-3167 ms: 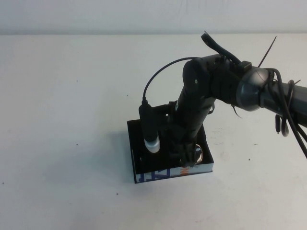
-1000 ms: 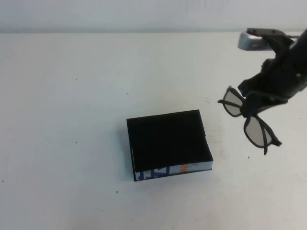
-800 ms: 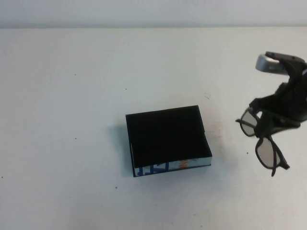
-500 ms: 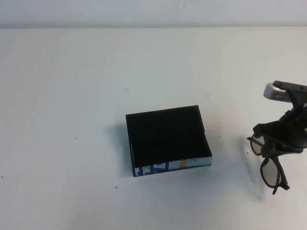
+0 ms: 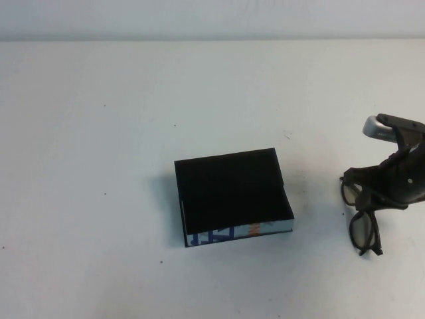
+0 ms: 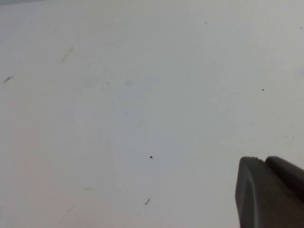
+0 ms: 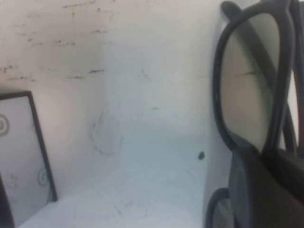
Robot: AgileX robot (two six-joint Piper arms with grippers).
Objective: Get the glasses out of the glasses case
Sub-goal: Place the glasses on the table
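Observation:
The glasses case (image 5: 230, 193), a shallow black box with a white side printed in blue and orange, lies open and empty in the middle of the table. Its edge also shows in the right wrist view (image 7: 23, 156). My right gripper (image 5: 380, 194) is at the table's right, well right of the case, shut on the bridge of the black thick-framed glasses (image 5: 362, 224). The glasses hang low, at or just above the tabletop, and a greyish lens shows at the upper right of the right wrist view (image 7: 249, 92). My left gripper (image 6: 266, 164) shows only in its own wrist view, shut and empty over bare table.
The white tabletop (image 5: 99, 133) stretches bare to the left of and behind the case. A pale wall runs along the far edge. The right arm's silver wrist part (image 5: 378, 126) sits above the glasses.
The right gripper lifted the glasses out of the case, carried them right and lowered them toward the table. In the last half second they dropped a little further. The case stayed put.

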